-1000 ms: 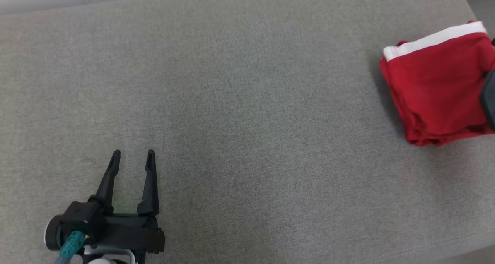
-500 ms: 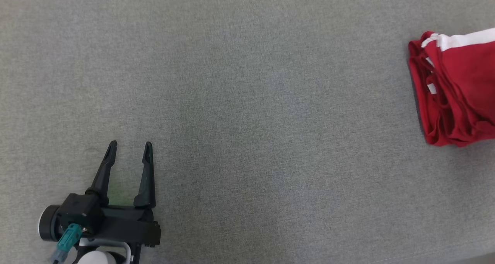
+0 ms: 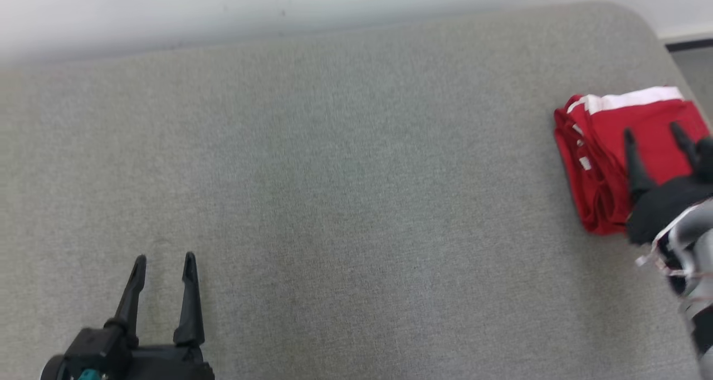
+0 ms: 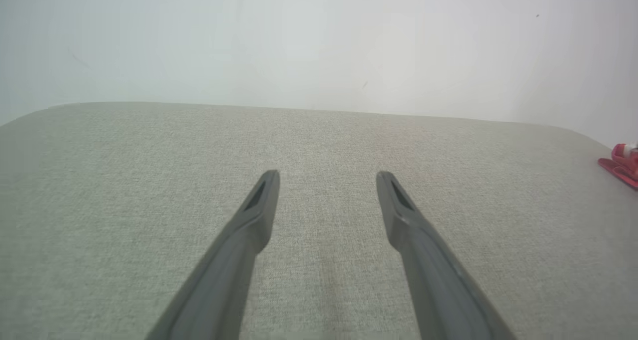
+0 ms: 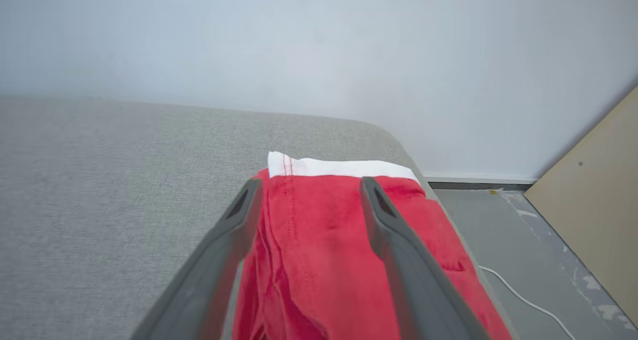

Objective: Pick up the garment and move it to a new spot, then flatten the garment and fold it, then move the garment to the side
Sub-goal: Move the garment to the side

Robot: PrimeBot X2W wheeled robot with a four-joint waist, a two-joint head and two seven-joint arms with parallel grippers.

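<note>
The garment [image 3: 599, 168] is a red folded bundle with a white band, lying near the right end of the grey cushion [image 3: 334, 174]. My right gripper [image 3: 653, 134] is open just over it, fingers spread above the red cloth and gripping nothing. In the right wrist view the garment [image 5: 319, 240] lies under and between the open fingers of that gripper [image 5: 310, 182], its white band [image 5: 344, 168] beyond the tips. My left gripper [image 3: 165, 258] stands open and empty at the lower left, far from the cloth. The left wrist view shows that gripper [image 4: 326, 174] open over bare cushion, with the garment [image 4: 623, 163] at the far right edge.
A pale wall [image 3: 278, 1] runs behind the cushion. The cushion's rounded right end drops to a grey floor [image 5: 498, 240] with a white cable [image 5: 523, 300] and a leaning wooden board [image 5: 593, 205]. Bare cushion stretches between the two grippers.
The head camera has shifted, bringing the wall into view. My right gripper has come into view, open over the garment. The garment now lies with its folded edges showing. The left gripper stays open.
</note>
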